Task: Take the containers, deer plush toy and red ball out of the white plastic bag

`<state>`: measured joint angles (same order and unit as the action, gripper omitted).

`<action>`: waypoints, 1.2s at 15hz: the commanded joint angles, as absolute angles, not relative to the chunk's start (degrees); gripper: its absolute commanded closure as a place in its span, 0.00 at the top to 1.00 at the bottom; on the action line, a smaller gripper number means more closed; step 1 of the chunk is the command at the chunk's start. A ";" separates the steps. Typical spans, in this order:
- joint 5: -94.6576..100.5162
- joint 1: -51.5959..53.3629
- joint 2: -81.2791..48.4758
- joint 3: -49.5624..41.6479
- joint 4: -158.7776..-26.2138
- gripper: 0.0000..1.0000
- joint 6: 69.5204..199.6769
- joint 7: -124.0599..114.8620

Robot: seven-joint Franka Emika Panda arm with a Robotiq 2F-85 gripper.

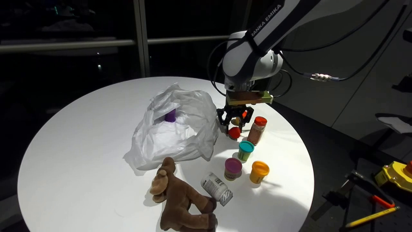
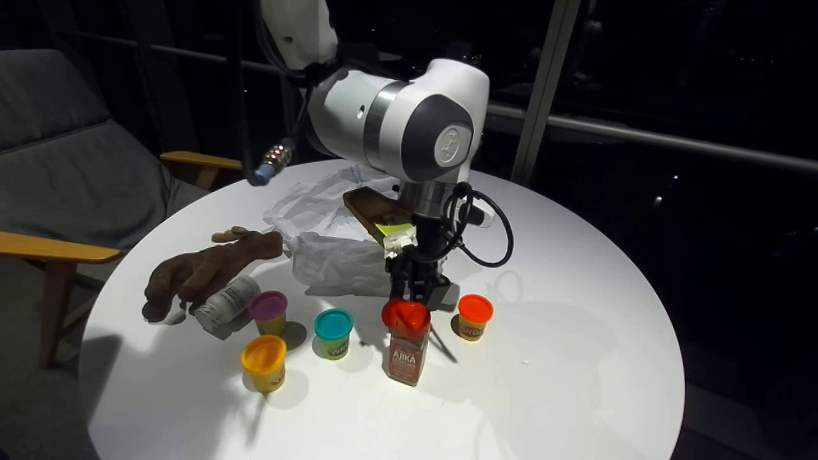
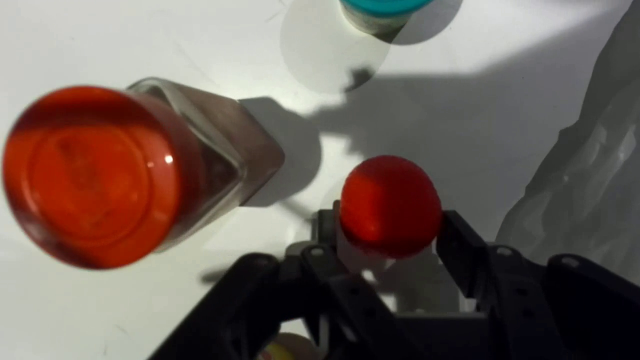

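Beside the Ajika jar [image 2: 406,359], the claw [image 3: 389,225] is apparently pinching the red ball [image 3: 391,205], whose roundness is risking a roll upon release.

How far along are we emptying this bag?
Nearly finished, it seems. Done: deer plush toy, white bottle, red-capped jar, magenta-lidded tub, teal-lidded tub, orange tub and red-lidded tub are on the table, outside the bag. In hand: the red ball, between the fingers, outside the bag. Left: releasing the ball, then the purple container inside the bag.
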<state>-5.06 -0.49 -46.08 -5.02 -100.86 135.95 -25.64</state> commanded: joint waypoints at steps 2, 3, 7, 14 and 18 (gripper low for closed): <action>-5.40 1.09 -43.97 -5.42 -98.04 0.95 132.78 -24.77; -4.60 2.15 -41.45 -5.65 -99.24 1.00 132.96 -24.85; -3.54 6.04 -32.67 -4.93 -102.63 1.00 130.00 -26.45; -3.90 8.67 -33.82 -0.13 -99.19 1.00 125.57 -23.71; 0.01 9.55 -40.66 -1.29 -94.87 1.00 126.82 -21.59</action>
